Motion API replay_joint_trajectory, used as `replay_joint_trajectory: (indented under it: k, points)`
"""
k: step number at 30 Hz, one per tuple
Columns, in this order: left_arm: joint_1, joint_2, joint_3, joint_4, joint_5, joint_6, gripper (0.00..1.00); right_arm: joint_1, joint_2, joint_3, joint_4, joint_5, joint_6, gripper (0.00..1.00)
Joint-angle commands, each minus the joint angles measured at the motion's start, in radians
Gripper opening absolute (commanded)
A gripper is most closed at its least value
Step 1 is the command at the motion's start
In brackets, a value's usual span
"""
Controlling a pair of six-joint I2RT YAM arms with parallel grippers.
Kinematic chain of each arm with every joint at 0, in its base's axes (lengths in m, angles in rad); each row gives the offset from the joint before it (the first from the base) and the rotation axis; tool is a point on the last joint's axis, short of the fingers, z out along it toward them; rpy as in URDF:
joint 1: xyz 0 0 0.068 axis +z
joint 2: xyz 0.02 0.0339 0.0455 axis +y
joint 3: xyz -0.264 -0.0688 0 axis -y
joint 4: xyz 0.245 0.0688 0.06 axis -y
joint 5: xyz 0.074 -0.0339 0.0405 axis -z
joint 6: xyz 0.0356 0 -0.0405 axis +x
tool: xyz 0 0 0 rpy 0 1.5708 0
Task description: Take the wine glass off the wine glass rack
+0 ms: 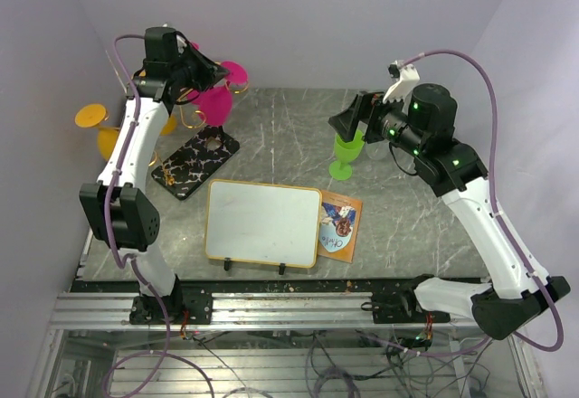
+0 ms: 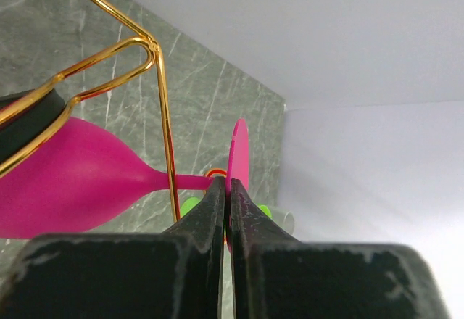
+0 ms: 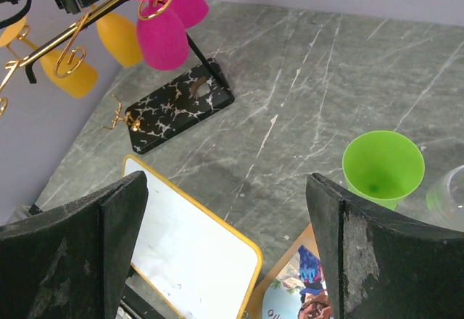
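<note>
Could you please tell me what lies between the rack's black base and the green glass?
Nothing: in the top external view, only bare grey tabletop separates the rack's base from the green glass.

A: Left arm (image 1: 131, 145): white links, black joint housings, a lilac cable (image 1: 109, 203) along the side.
B: Same white and black on the right arm (image 1: 493, 226). Second lilac cable (image 1: 488, 81) there, plus small green lights (image 1: 416, 106) on the black housings.
A: And the fingers?
B: Matte black on the left gripper (image 2: 226, 185). On the right gripper (image 3: 226, 181) also black, flat, with grey scuffs at the edges.
</note>
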Motion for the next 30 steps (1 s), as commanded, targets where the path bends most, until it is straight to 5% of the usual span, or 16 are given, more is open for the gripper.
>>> replay_joint_trajectory:
  k: [1,12,21,30]
  points:
    - [0.017,0.021,0.026,0.12,0.07,-0.072,0.07,-0.003,-0.014,-0.012,0.019,0.005,0.0,0.9]
    - [0.023,0.019,-0.03,0.35,0.164,-0.264,0.07,-0.003,-0.016,-0.028,0.023,0.004,0.003,0.91]
    - [0.025,0.007,-0.141,0.713,0.287,-0.514,0.07,-0.003,-0.009,-0.044,0.045,-0.014,0.026,0.94]
    - [-0.024,-0.031,-0.346,1.361,0.374,-0.883,0.07,-0.004,0.001,-0.132,0.249,-0.159,0.197,0.95]
